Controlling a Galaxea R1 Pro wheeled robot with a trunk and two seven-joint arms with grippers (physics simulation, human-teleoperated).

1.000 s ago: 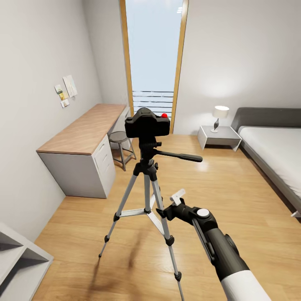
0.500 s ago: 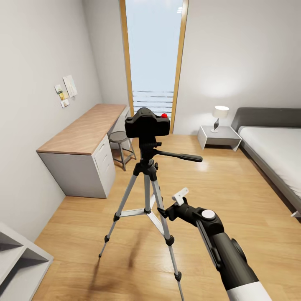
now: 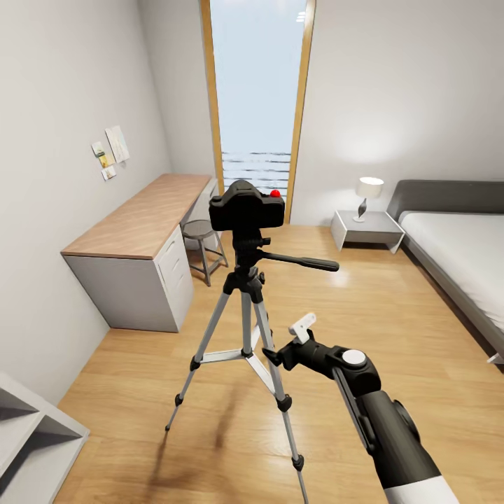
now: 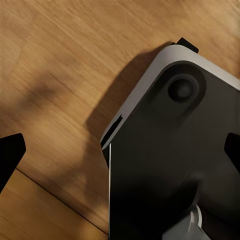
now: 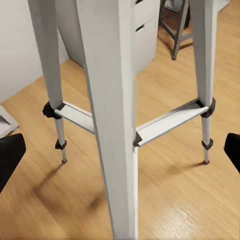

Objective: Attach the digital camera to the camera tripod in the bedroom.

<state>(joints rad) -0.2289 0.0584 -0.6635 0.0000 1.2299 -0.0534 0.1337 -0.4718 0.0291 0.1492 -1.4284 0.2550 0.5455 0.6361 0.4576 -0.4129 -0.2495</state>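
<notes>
The black digital camera (image 3: 246, 208), with its red button (image 3: 275, 193) on top, sits on the head of the camera tripod (image 3: 246, 308) in mid-room. The pan handle (image 3: 301, 262) points right. My right gripper (image 3: 287, 341) is open and empty, low beside the tripod's near leg and apart from it. In the right wrist view the silver legs (image 5: 112, 100) and their brace (image 5: 170, 120) stand close, with black fingertips (image 5: 10, 152) spread at both edges. In the left wrist view the left gripper's fingertips (image 4: 9, 155) are also spread wide, over the wood floor (image 4: 50, 75) and a dark part of my base (image 4: 170, 160).
A wood-topped grey desk (image 3: 140, 224) with a stool (image 3: 201, 234) lines the left wall. A tall window (image 3: 257, 91) is straight ahead. A nightstand (image 3: 367, 227) with a lamp (image 3: 368, 189) and a grey bed (image 3: 462, 252) stand at the right. A grey shelf (image 3: 28, 434) sits at the lower left.
My right arm has drawn back slightly toward the lower right, away from the tripod. The camera and tripod have not moved.
</notes>
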